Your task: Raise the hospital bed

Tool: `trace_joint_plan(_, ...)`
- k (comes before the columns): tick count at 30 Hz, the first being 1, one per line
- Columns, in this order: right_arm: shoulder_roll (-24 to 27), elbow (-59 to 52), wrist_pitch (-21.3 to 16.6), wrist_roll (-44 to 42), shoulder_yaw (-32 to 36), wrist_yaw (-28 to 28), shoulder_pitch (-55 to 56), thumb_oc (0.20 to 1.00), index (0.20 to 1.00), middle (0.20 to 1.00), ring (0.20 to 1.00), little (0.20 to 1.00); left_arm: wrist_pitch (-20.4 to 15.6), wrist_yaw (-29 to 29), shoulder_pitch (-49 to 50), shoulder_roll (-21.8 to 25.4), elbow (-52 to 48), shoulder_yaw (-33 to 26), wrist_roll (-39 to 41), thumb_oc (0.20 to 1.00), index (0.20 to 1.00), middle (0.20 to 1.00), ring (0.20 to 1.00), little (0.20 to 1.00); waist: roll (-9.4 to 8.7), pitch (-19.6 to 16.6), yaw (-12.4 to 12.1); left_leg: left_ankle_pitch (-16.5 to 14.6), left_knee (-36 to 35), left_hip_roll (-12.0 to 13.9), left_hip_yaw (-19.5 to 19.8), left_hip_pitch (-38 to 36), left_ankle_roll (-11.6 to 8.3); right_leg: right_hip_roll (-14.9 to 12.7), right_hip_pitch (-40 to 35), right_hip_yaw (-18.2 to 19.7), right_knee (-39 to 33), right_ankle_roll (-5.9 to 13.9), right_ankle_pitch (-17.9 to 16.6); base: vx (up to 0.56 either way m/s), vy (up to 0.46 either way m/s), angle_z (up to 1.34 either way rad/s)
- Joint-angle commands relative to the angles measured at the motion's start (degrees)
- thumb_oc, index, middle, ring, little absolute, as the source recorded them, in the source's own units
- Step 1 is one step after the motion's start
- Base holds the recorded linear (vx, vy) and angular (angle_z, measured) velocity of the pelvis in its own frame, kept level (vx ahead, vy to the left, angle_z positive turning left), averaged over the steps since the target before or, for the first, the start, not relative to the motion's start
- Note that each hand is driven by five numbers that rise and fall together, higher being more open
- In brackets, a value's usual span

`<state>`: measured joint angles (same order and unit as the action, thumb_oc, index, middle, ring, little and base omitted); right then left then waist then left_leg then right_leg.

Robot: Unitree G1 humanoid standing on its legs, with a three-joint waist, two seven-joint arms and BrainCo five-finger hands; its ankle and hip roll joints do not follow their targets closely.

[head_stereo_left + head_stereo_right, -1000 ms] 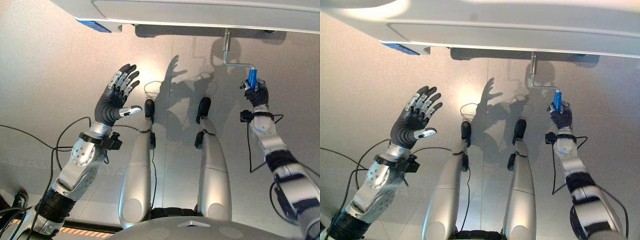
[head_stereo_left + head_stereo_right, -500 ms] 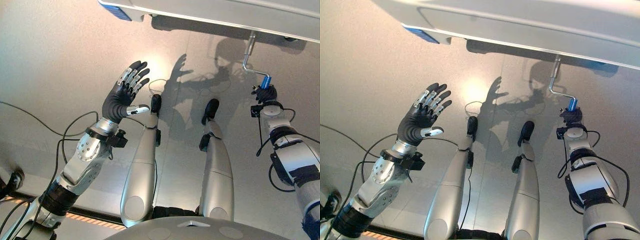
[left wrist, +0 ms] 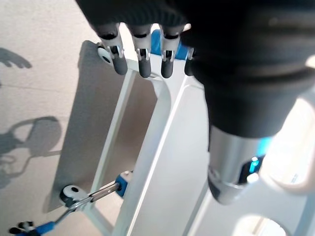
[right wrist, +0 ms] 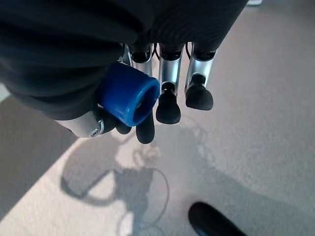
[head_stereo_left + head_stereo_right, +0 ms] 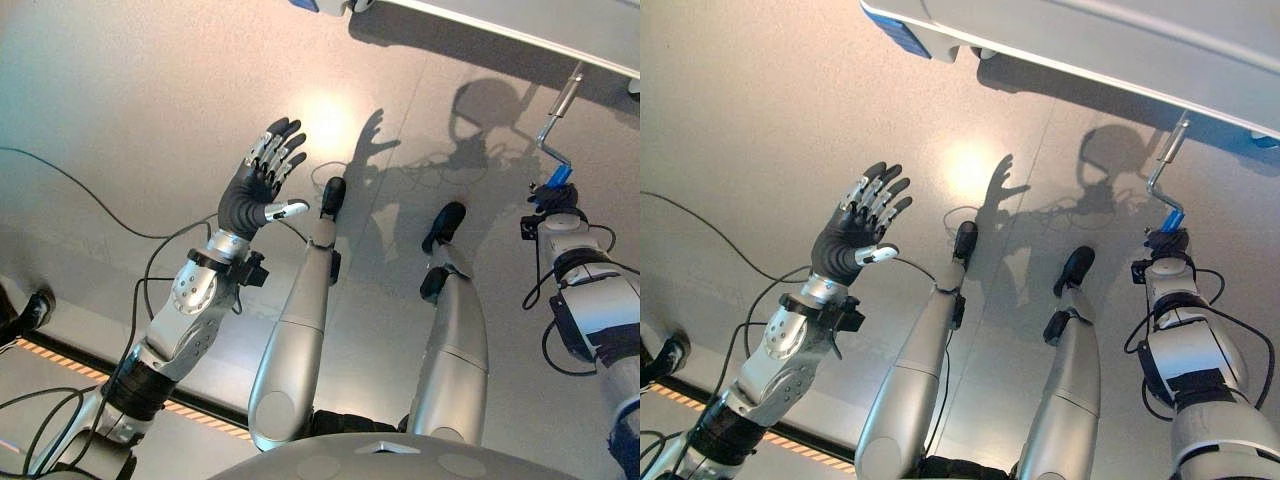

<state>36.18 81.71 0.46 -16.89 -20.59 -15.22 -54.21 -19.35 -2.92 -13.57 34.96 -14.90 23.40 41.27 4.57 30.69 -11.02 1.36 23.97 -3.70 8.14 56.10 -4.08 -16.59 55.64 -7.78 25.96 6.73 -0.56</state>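
The white hospital bed frame [image 5: 1060, 40] runs along the far edge of the scene. A metal crank [image 5: 556, 112] hangs from its underside at the right, ending in a blue handle [image 5: 562, 177]. My right hand [image 5: 558, 199] is shut on that blue handle [image 4: 129, 98], with the fingers curled round it in the right wrist view. My left hand [image 5: 262, 180] is raised over the floor at the left, open with fingers spread and nothing in it. The left wrist view looks past its fingers [image 3: 142, 59] at the bed frame [image 3: 162, 128] and the crank [image 3: 74, 196].
Grey floor [image 5: 120, 120] spreads below the bed. A blue corner fitting [image 5: 902, 35] marks the bed's left end. An orange-striped strip [image 5: 60, 360] lies on the floor at the lower left.
The whole scene has shifted up and to the right as the camera moved. My right hand stays on the blue handle, which now sits lower on the crank's swing. The left hand stays raised and open.
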Motion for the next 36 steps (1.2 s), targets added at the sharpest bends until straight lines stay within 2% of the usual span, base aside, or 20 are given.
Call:
trace_joint_plan(1, -6.5, -4.6, -1.6, 5.6, -5.8, 3.3, -3.1, 0.2, 0.2, 0.2, 0.2, 0.2, -1.9, -0.7, 0.4, -1.6, -4.3, -0.9, -3.0, 1.0, 1.0, 1.0, 1.0, 1.0, 7.06, -0.9, -1.6, 0.1, -0.8, -2.5, 0.8, 1.3, 1.24, -0.8, -2.9, 1.4, 2.8, 1.95, 2.6, 0.0, 0.102, 0.01)
trace_joint_plan(5, -10.1, -6.3, -1.5, 8.4, -8.9, 3.7, -7.0, 0.2, 0.2, 0.2, 0.2, 0.2, -2.4, -1.4, -1.0, -2.1, -3.6, -0.7, -3.0, 1.0, 1.0, 1.0, 1.0, 1.0, 8.29, -0.9, -2.8, 0.0, -0.3, -3.5, 0.8, 1.9, 1.46, -1.7, -3.0, 1.4, 2.6, 2.08, 2.2, 0.01, 0.098, 0.06)
trace_joint_plan(8, -10.9, -7.1, -1.9, 7.1, -8.3, 3.6, -7.9, 0.2, 0.2, 0.2, 0.2, 0.2, -2.5, -1.6, -1.7, -2.3, -3.3, -0.4, -3.1, 1.0, 1.0, 1.0, 1.0, 1.0, 8.82, -0.9, -3.3, -0.1, 0.1, -4.0, 1.1, 2.0, 1.62, -2.1, -3.2, 1.5, 2.6, 2.24, 2.1, 0.01, 0.072, 0.05)
trace_joint_plan(10, -12.5, -8.6, -2.1, 9.6, -11.0, 4.2, -9.2, 0.2, 0.2, 0.2, 0.2, 0.2, -2.6, -1.3, -2.5, -2.1, -3.1, 0.0, -2.9, 1.0, 1.0, 1.0, 1.0, 1.0, 9.57, -0.9, -3.7, 0.1, 0.2, -4.5, 1.2, 2.1, 1.49, -2.6, -3.3, 1.5, 2.4, 2.26, 1.8, 0.0, 0.052, 0.07)
trace_joint_plan(14, -14.5, -13.6, -3.4, 11.1, -13.6, 4.4, -9.3, 0.2, 0.2, 0.2, 0.2, 0.2, -3.0, -1.1, -2.7, -2.0, -3.0, -0.4, -2.6, 1.0, 1.0, 1.0, 1.0, 1.0, 9.77, -0.9, -3.7, 0.2, 0.2, -4.7, 1.0, 1.8, 1.39, -2.8, -3.7, 1.6, 2.0, 2.33, 1.6, 0.01, 0.043, 0.06)
trace_joint_plan(15, -15.7, -16.4, -4.4, 11.3, -15.0, 4.6, -8.3, 0.2, 0.2, 0.2, 0.2, 0.2, -3.2, -1.0, -1.9, -1.8, -3.0, 0.1, -2.4, 1.0, 1.0, 1.0, 1.0, 1.0, 9.57, -0.9, -3.7, -1.9, 0.8, -4.6, 0.6, -0.2, 1.32, -2.8, -5.3, 2.4, 2.8, 2.69, 3.5, 0.06, 0.014, 0.06)
trace_joint_plan(16, -16.4, -18.5, -4.9, 11.4, -15.8, 4.6, -8.0, 0.2, 0.2, 0.2, 0.2, 0.2, -3.5, -0.8, -1.5, -1.6, -3.2, 0.0, -2.1, 1.0, 1.0, 1.0, 1.0, 1.0, 9.44, -0.9, -3.6, -2.0, 0.8, -4.6, 0.4, -0.3, 1.29, -2.8, -5.4, 2.7, 2.6, 2.67, 3.4, 0.06, 0.004, 0.02)
trace_joint_plan(17, -17.0, -21.4, -5.5, 12.2, -16.9, 4.6, -7.8, 0.2, 0.2, 0.2, 0.2, 0.2, -3.7, -0.8, -1.2, -1.4, -3.3, -0.1, -1.9, 1.0, 1.0, 1.0, 1.0, 1.0, 9.34, -0.9, -3.5, -2.0, 0.7, -4.5, 0.4, -0.4, 1.26, -2.7, -5.5, 2.7, 2.5, 2.67, 3.4, -0.06, 0.049, 0.03)
trace_joint_plan(18, -17.3, -23.4, -6.1, 12.5, -17.8, 4.6, -9.0, 0.2, 0.2, 0.2, 0.2, 0.2, -4.0, -0.5, -1.6, -1.1, -3.5, -0.8, -1.5, 1.0, 1.0, 1.0, 1.0, 1.0, 9.3, -0.9, -3.4, 0.2, 0.0, -4.4, 0.5, 1.3, 1.3, -2.5, -4.0, 2.3, 1.5, 2.35, 1.4, -0.06, 0.069, 0.01)
trace_joint_plan(23, -17.5, -33.0, -9.1, 11.8, -20.1, 4.8, -8.7, 0.2, 0.2, 0.2, 0.2, 0.2, -4.9, -0.1, -1.1, 0.4, -4.3, 0.5, 0.0, 1.0, 1.0, 1.0, 1.0, 1.0, 8.47, -0.9, -2.8, 0.2, -0.1, -3.7, -0.1, 0.8, 1.23, -2.1, -4.4, 2.6, 0.1, 2.45, 0.6, -0.02, 0.018, -0.19)
trace_joint_plan(25, -16.4, -38.1, -10.7, 8.6, -18.1, 3.2, -7.5, 0.2, 0.2, 0.2, 0.2, 0.2, -5.3, -0.1, -0.6, 0.6, -4.1, 0.9, 0.2, 1.0, 1.0, 1.0, 1.0, 1.0, 8.39, -0.9, -2.3, 0.5, -0.6, -3.4, -0.4, 0.5, 1.01, -2.1, -4.4, 2.6, -0.1, 2.55, 0.6, -0.01, -0.015, -0.09)
trace_joint_plan(27, -13.5, -48.4, -12.9, 6.3, -15.8, 1.6, -4.0, 0.2, 0.2, 0.2, 0.2, 0.2, -5.5, -0.1, 0.4, 1.2, -4.4, 0.4, 0.0, 1.0, 1.0, 1.0, 1.0, 1.0, 7.75, -0.9, -1.2, 0.6, -1.0, -2.9, -0.8, 0.3, 0.91, -1.8, -4.1, 3.0, -0.3, 2.46, 0.5, 0.0, 0.028, -0.03)
trace_joint_plan(29, -11.4, -59.7, -16.3, 3.1, -10.7, -0.7, 2.1, 0.2, 0.2, 0.2, 0.2, 0.2, -5.7, -0.6, 2.1, 1.2, -4.6, -0.1, -0.7, 1.0, 1.0, 1.0, 1.0, 1.0, 6.68, -0.9, 0.3, 0.6, -1.4, -2.4, -1.4, 0.0, 0.88, -1.3, -3.7, 3.6, -0.5, 2.53, 0.5, 0.01, 0.016, -0.04)
trace_joint_plan(32, -10.9, -72.9, -20.6, 0.6, -2.4, -2.7, 12.6, 0.2, 0.2, 0.2, 0.2, 0.2, -5.5, -0.9, 4.8, 1.4, -5.0, -0.9, -1.5, 1.0, 1.0, 1.0, 1.0, 1.0, 5.35, -0.9, 2.5, 0.6, -1.8, -1.7, -2.2, -0.3, 0.86, -0.8, -3.5, 4.1, -0.7, 2.54, 0.5, 0.0, -0.011, -0.1)
trace_joint_plan(36, -9.2, -82.9, -23.3, 0.0, 5.5, -3.6, 24.1, 0.2, 0.2, 0.2, 0.2, 0.2, -5.1, 0.2, 7.7, 2.9, -6.1, -2.2, -1.9, 1.0, 1.0, 1.0, 1.0, 1.0, 3.22, -0.9, 5.4, 0.6, -2.9, -0.5, -3.5, -1.8, 0.7, 0.1, -4.1, 4.7, -1.9, 2.72, 0.2, 0.0, -0.033, -0.12)
